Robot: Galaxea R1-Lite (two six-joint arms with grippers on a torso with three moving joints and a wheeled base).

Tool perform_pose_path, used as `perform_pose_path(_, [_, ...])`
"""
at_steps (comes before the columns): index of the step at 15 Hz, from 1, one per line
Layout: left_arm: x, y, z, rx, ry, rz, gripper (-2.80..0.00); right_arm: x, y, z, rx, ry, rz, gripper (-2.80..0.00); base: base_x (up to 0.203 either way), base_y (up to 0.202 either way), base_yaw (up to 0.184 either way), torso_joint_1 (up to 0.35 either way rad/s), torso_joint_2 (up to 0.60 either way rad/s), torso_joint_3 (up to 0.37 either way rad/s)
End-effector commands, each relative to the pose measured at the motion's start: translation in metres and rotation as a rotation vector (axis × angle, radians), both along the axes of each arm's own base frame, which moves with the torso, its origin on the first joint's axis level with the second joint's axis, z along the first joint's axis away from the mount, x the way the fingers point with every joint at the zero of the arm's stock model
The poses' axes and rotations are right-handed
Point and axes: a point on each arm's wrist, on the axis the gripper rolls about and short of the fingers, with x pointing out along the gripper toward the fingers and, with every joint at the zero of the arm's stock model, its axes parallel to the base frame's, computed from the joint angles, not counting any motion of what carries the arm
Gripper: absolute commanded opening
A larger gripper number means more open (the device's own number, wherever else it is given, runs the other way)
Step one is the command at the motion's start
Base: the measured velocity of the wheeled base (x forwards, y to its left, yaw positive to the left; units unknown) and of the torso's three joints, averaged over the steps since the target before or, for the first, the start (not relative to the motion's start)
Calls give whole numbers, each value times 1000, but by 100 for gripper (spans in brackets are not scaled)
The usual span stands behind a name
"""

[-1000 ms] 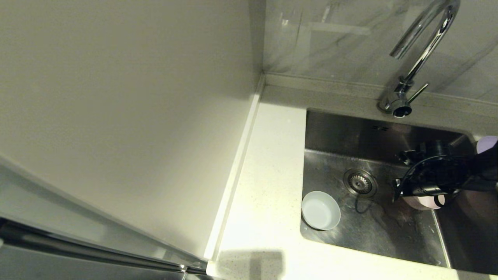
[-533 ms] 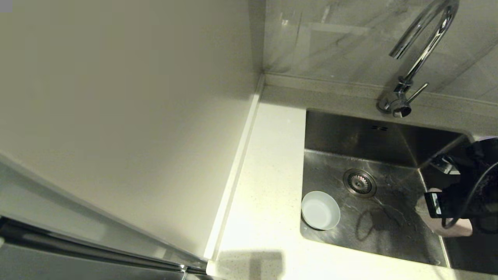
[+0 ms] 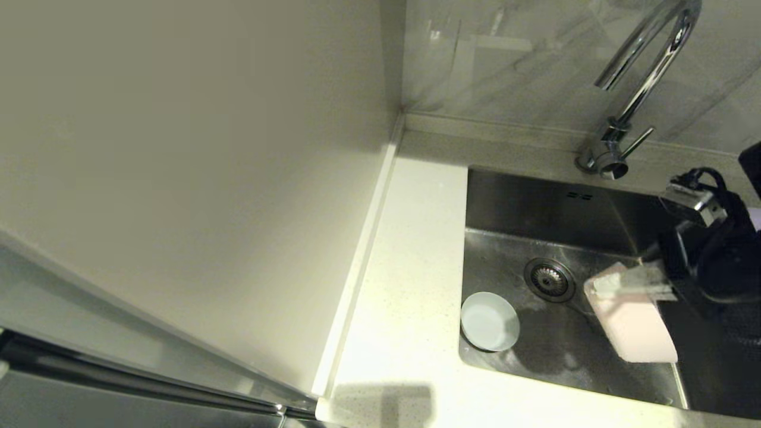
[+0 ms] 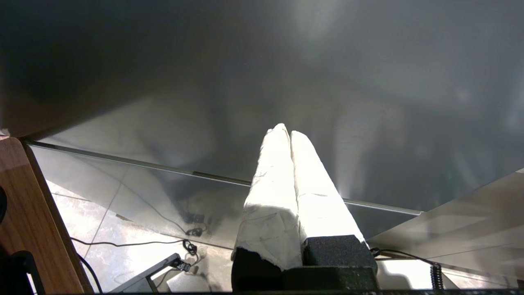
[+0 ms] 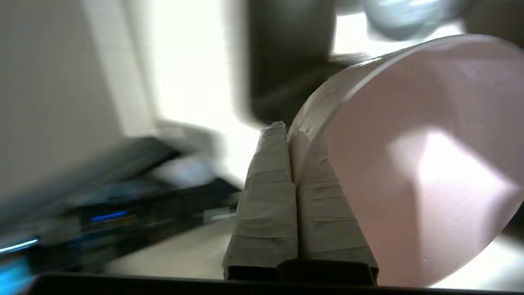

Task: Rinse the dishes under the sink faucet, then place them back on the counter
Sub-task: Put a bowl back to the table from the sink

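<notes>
My right gripper (image 3: pixel 601 289) is shut on the rim of the pale pink cup (image 3: pixel 633 326), which hangs tilted above the right side of the sink (image 3: pixel 559 199). In the right wrist view the fingers (image 5: pixel 266 192) pinch the cup (image 5: pixel 413 164) wall at its rim. The pale blue-white bowl (image 3: pixel 489 321) sits upright in the sink's front left corner. The chrome faucet (image 3: pixel 645 77) arches over the basin from the back. Only a pale sliver of the lilac plate (image 3: pixel 755 217) shows at the right edge behind the arm. My left gripper (image 4: pixel 288 133) is shut on nothing, out of the head view.
The white speckled counter (image 3: pixel 410 285) runs along the sink's left side and front. A cream wall panel (image 3: pixel 178 178) stands to its left. The drain strainer (image 3: pixel 550 279) lies mid-basin. The faucet lever (image 3: pixel 638 142) sticks out to the right.
My right gripper lifted the pink cup from low in the sink's right side and tipped it. The bowl stayed where it was.
</notes>
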Motion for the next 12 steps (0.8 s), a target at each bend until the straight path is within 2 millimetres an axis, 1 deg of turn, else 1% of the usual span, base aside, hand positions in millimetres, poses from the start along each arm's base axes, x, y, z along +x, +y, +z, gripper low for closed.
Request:
perform_pose_path(1, [0,0,-1,0,2,0,-280,15,9,24,252,105,23,-280,0,0,0,0,0,0])
perform_pose_path(3, [0,0,-1,0,2,0,-280,28,6,36,364,165,-4,-280,0,0,0,0,0,0])
perform_pose_path(5, [0,0,-1,0,2,0,-280,40,0,45,480,221,7,-280,0,0,0,0,0,0])
perform_pose_path(8, [0,0,-1,0,2,0,-280,55,-10,55,660,374,7,-280,0,0,0,0,0,0])
perform_pose_path(9, [0,0,-1,0,2,0,-280,60,-13,55,705,429,5,-280,0,0,0,0,0,0])
perform_pose_path(10, [0,0,-1,0,2,0,-280,64,-14,49,714,458,-2,-280,0,0,0,0,0,0])
perform_pose_path(12, [0,0,-1,0,2,0,-280,70,-15,25,718,537,-29,-280,0,0,0,0,0,0])
